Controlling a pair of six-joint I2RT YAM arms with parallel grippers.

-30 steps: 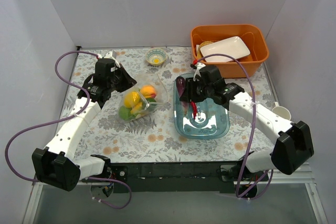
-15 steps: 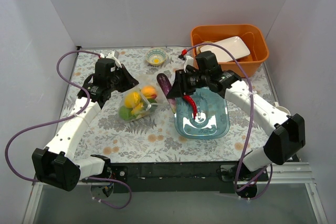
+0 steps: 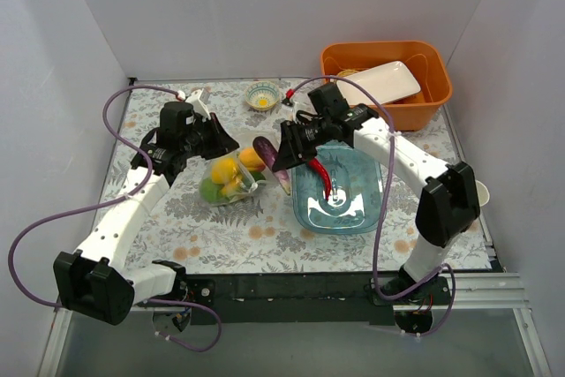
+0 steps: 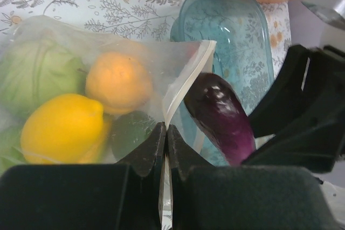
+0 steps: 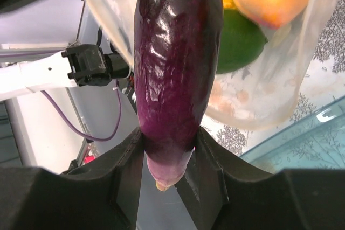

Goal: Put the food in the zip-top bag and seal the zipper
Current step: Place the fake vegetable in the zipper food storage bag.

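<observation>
The clear zip-top bag [image 3: 231, 174] lies left of centre and holds a yellow lemon [image 4: 62, 127], an orange peach [image 4: 118, 82], a green cabbage [image 4: 35, 71] and a lime [image 4: 129, 133]. My left gripper [image 4: 165, 133] is shut on the bag's whitish zipper [image 4: 186, 87] edge and holds the mouth up. My right gripper [image 3: 284, 154] is shut on the purple eggplant [image 3: 270, 162], whose tip is at the bag's mouth; it also shows in the right wrist view [image 5: 175, 63]. A red chilli [image 3: 323, 178] lies in the blue tray [image 3: 366, 209].
An orange bin [image 3: 433, 103] with a white plate [image 3: 380, 81] stands at the back right. A small bowl [image 3: 262, 95] sits at the back centre. A white cup [image 3: 479, 192] is at the right edge.
My right gripper has carried the eggplant left from above the blue tray to the bag's mouth. The left gripper has kept its hold on the bag's edge.
</observation>
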